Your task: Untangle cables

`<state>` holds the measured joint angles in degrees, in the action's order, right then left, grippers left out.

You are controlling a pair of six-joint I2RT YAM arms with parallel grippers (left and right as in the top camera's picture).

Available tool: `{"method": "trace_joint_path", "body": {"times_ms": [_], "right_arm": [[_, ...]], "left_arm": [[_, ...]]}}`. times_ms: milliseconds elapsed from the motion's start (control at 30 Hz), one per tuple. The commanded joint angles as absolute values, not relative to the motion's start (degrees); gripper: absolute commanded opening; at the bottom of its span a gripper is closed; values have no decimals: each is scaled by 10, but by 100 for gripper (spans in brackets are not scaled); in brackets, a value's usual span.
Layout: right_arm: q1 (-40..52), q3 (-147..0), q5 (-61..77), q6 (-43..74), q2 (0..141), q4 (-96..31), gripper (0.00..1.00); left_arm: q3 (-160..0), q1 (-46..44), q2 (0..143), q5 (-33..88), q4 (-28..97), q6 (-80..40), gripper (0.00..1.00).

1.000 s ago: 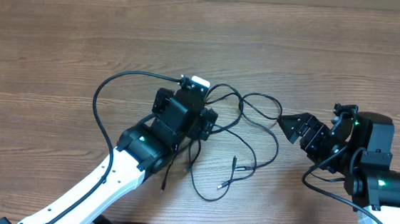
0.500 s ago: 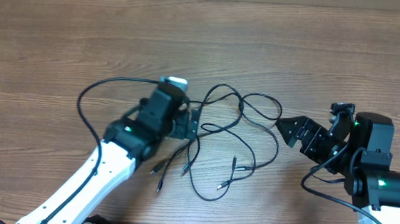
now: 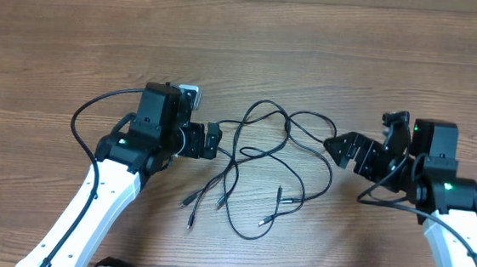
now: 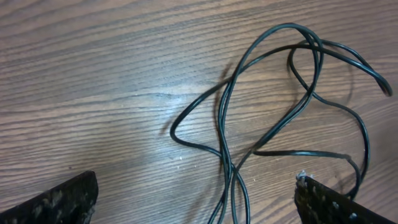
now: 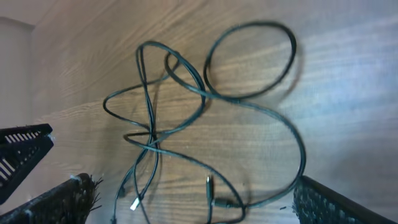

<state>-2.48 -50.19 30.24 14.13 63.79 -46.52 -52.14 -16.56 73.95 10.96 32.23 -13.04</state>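
My left hand point(image 3: 215, 140) and right hand point(image 3: 333, 149) gape wide and empty, flanking the tangled cables point(image 3: 239, 153) on the counter point(image 3: 245, 49). I judge I'm choosing a strand; next, pinch one loop and draw it outward.

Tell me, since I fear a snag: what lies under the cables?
Only bare wooden table shows beneath the cables; where strands cross, the lower one is partly hidden.

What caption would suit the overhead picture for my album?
Open left tool and open right tool flank tangled black cables on a wooden table.
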Motion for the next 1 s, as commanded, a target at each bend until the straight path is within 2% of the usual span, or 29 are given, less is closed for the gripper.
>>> {"method": "trace_joint_path", "body": {"times_ms": [0,167,367,500,633,800,967], "right_arm": [[-22,-555,310,99,658,-458,100],[-22,-624,309,83,707,-465,100],[11,-750,254,4,811,-566,100],[42,-780,205,-69,869,-606,100],[81,-780,175,-186,938,-581,100],[94,-780,162,-187,1006,-494,100],[97,-776,190,-187,1047,-496,100]], "left_arm": [[-528,-165,741,118,325,-120,100],[-528,-165,741,118,325,-120,100],[-528,-165,741,118,325,-120,100],[-528,-165,741,118,325,-120,100],[-528,-165,741,118,325,-120,100],[-528,-165,741,118,325,-120,100],[-528,-165,741,118,325,-120,100]]}}
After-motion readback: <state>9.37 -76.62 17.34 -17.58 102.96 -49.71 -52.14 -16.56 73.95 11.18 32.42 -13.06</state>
